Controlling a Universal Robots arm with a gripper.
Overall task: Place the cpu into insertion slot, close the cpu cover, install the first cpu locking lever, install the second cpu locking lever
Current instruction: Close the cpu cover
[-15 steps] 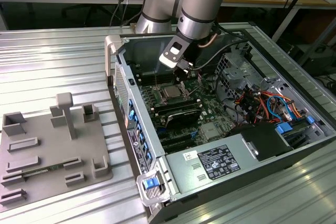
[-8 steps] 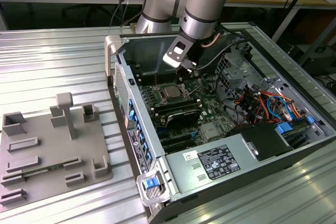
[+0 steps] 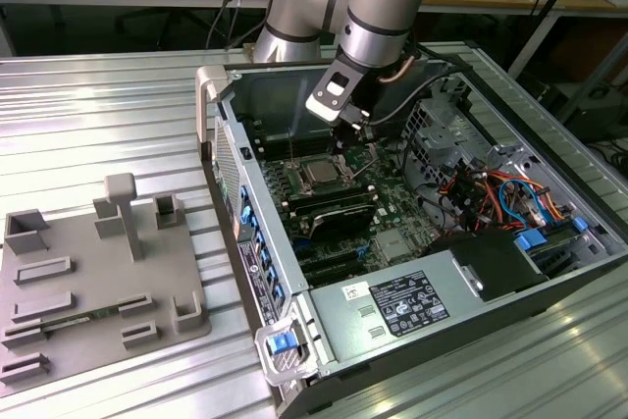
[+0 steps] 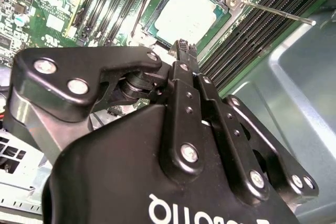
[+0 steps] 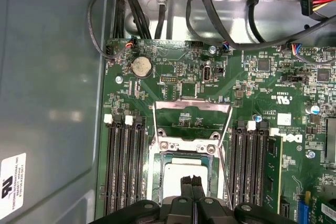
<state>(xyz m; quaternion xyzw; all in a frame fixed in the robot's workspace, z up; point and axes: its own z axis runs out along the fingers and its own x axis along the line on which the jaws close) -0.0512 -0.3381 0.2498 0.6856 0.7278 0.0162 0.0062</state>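
Gripper (image 5: 191,182) hovers just above the chip (image 5: 178,169), fingertips pressed together, nothing held. Chip lies seated on the motherboard (image 5: 252,93) inside the open computer case (image 3: 250,233), metal cover frame (image 5: 186,145) swung open beside it. Thin wire lever (image 4: 273,11) juts out beside the frame.

arm (image 3: 383,7): silver-grey, light-blue rings | gripper (image 4: 181,46): black links (silver screws)

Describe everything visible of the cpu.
The cpu is a flat square chip with a pale silver-grey metal top. It lies level in the socket on the green motherboard, between two banks of black memory slots, with the shiny cpu cover open beside it. The gripper, fingers shut, hangs over one edge; contact cannot be judged.
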